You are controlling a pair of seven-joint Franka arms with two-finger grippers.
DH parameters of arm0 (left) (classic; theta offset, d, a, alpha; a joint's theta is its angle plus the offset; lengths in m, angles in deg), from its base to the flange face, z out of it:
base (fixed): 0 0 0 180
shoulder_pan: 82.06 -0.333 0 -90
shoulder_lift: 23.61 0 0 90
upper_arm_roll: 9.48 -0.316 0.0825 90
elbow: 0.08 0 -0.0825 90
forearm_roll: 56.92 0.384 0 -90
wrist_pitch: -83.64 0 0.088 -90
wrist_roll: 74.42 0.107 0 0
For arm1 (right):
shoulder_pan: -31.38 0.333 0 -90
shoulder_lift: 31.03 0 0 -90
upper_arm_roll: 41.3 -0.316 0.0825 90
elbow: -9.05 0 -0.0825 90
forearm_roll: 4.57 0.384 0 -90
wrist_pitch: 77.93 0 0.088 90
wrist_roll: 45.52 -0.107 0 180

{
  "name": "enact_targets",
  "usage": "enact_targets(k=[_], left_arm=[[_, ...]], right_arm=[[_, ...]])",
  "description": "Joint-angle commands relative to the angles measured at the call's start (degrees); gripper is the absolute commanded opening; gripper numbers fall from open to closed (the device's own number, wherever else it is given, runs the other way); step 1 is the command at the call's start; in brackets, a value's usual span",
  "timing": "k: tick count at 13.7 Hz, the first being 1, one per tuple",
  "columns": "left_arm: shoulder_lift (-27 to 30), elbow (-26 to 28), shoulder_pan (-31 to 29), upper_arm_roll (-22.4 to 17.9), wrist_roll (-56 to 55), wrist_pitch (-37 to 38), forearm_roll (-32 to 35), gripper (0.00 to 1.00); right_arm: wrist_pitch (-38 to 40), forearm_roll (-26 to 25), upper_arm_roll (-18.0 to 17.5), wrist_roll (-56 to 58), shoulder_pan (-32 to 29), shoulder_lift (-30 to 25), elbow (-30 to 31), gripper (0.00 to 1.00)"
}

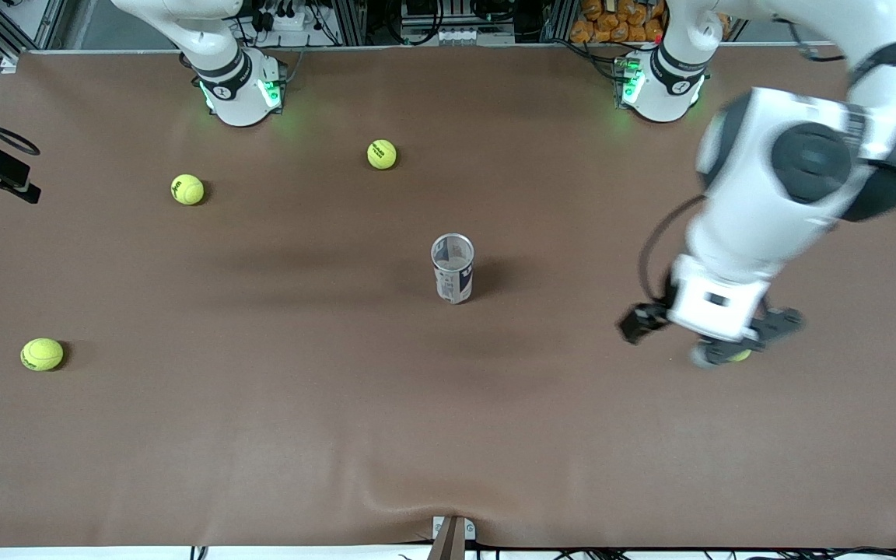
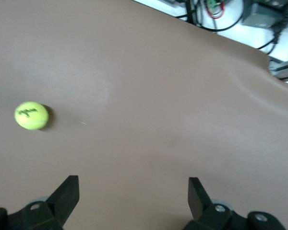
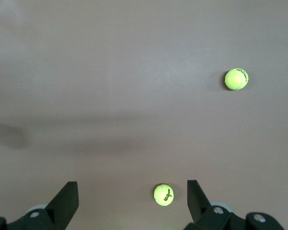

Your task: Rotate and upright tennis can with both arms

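Yellow-green tennis balls are counted: four on the worktop (image 1: 448, 435), one (image 1: 740, 355) under the left claw (image 1: 708, 330). One tennis can (image 1: 453, 268) stands upright, well apart from it. Both claws are spread empty; the right claw (image 3: 129, 203) is seen over another ball (image 3: 163, 194).

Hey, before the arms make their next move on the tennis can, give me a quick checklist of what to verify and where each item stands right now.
1. Can upright: ok. The tennis can stands on end mid-table, open silver rim up.
2. Can free of contact: ok. Neither gripper touches it.
3. Left gripper ready: ok. Jaws open, empty, over the left arm's end of the table.
4. Ball under left gripper: not ok. A tennis ball peeks out beneath it in the front view.
5. Right gripper ready: ok. Jaws open, empty; its wrist view shows only table, balls and the can's edge.
6. Space around can: ok. The three other balls lie well away from it.
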Motion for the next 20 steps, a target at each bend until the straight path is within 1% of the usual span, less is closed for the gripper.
enact_targets(k=[1, 2, 4, 5, 6, 8, 9, 10, 11, 13, 15, 16, 17, 18, 20], left_arm=[[1.64, 2.58, -10.82, 8.73, 3.49, 1.93, -0.61, 1.0], [1.9, 2.93, -12.69, 9.27, 5.67, 2.02, -0.61, 1.0], [3.22, 2.94, -14.28, 9.02, 11.12, 3.16, 0.0, 1.0], [4.27, 3.02, -15.25, 9.02, 13.15, 4.47, 0.18, 1.0], [5.5, 3.11, -14.99, 8.49, 13.69, 6.57, 0.18, 1.0], [10.14, 3.28, -12.72, 6.21, 13.69, 11.66, 0.18, 1.0], [13.56, 4.16, -12.18, 6.12, 14.3, 14.48, 0.27, 1.0], [16.21, 4.95, -11.74, 6.12, 14.57, 15.29, 0.27, 1.0], [19.37, 7.22, -11.83, 6.03, 14.75, 16.34, 0.18, 1.0], [25.79, 14.07, -11.57, 4.63, 15.54, 16.18, 0.18, 1.0], [28.0, 19.08, -11.04, 2.34, 18.51, 14.34, -0.08, 1.0], [28.36, 21.28, -11.38, 0.07, 21.57, 11.11, -0.08, 1.0], [27.84, 21.39, -11.3, -3.69, 28.3, 9.51, -0.69, 1.0], [27.57, 21.31, -11.3, -5.12, 31.94, 9.23, -0.87, 1.0], [26.96, 20.52, -11.21, -5.31, 33.28, 9.23, -0.7, 1.0]], right_arm=[[0.41, 0.53, -0.49, -0.51, -0.75, 0.1, -0.54, 1.0], [0.41, 0.53, -0.49, -0.51, -0.75, 0.01, -0.54, 1.0], [0.41, 0.62, -0.49, -0.51, -0.66, 0.01, -0.54, 1.0], [0.41, 0.53, -0.49, -0.51, -0.57, 0.01, -0.54, 1.0], [0.76, 0.62, -0.49, -0.43, -0.75, -0.08, -0.54, 1.0], [1.47, 0.62, -0.49, -0.42, -0.66, -0.08, -0.54, 1.0], [1.55, 0.53, -0.57, -0.51, -0.57, -0.08, -0.54, 1.0], [1.47, 0.62, -0.57, -0.51, -0.57, -0.08, -0.54, 1.0], [1.47, 0.62, -0.57, -0.51, -0.57, -0.08, -0.54, 1.0], [1.47, 0.53, -0.57, -0.51, -0.57, -0.08, -0.54, 1.0], [1.47, 0.53, -0.57, -0.51, -0.57, -0.08, -0.54, 1.0], [1.47, 0.53, -0.57, -0.51, -0.57, -0.08, -0.54, 1.0], [1.47, 0.53, -0.57, -0.51, -0.57, -0.08, -0.54, 1.0], [1.47, 0.53, -0.57, -0.51, -0.57, -0.08, -0.54, 1.0], [1.47, 0.53, -0.57, -0.51, -0.57, -0.08, -0.54, 1.0]])
